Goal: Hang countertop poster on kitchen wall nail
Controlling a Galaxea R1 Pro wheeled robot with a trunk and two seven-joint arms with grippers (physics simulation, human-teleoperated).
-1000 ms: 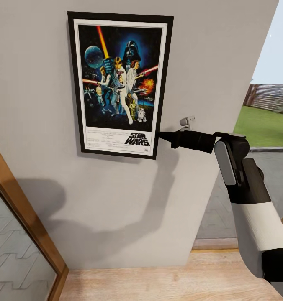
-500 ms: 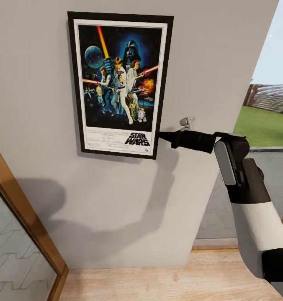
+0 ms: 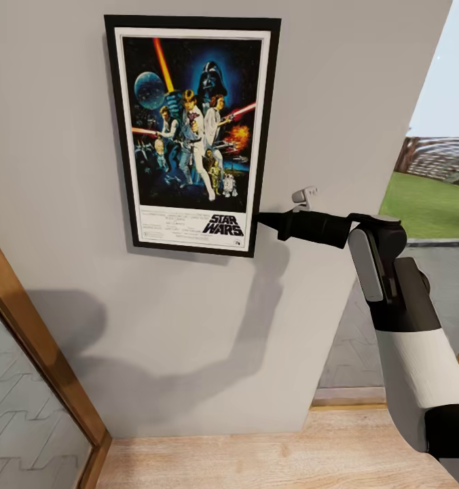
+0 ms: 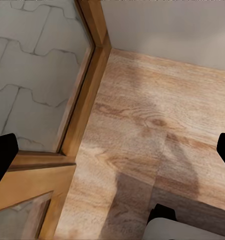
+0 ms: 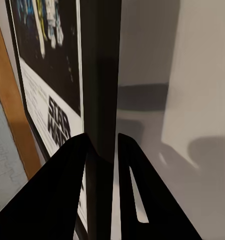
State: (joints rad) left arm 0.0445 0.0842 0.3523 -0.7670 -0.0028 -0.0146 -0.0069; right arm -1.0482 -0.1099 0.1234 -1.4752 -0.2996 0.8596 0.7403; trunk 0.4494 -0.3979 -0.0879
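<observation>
**— Where was the poster when you looked?**

— It was up close to the pale grey wall [image 3: 189, 326], upright, high in my head view. The poster [image 3: 192, 136] was held a little off the plaster, black frame and white border at an angle to it, the "STAR WARS" lettering at its lower right corner. My right gripper [image 3: 262, 220] reached in from the side and met the frame's right edge low down, near that lettering. In the right wrist view the poster [image 5: 47, 95] ran edge-on, and the right gripper [image 5: 103, 150] had one dark finger on each side of the frame edge, pinching it.

**— And the room around it?**

— The arm threw a broad soft shadow on the wall below the poster. The wall ended at a light wood plank floor [image 3: 277, 455]. To my left a wooden door frame [image 3: 39, 353] slanted up, with glass showing grey paving behind it. To the right the wall stopped and I saw grass and sky outside.

**— The left side?**

— The left wrist camera looked down at the wood floor [image 4: 152, 115] and the wooden frame [image 4: 87, 95]. The left gripper [image 4: 112, 155] had its two dark fingertips at opposite edges of that picture, spread wide with nothing between them.
</observation>
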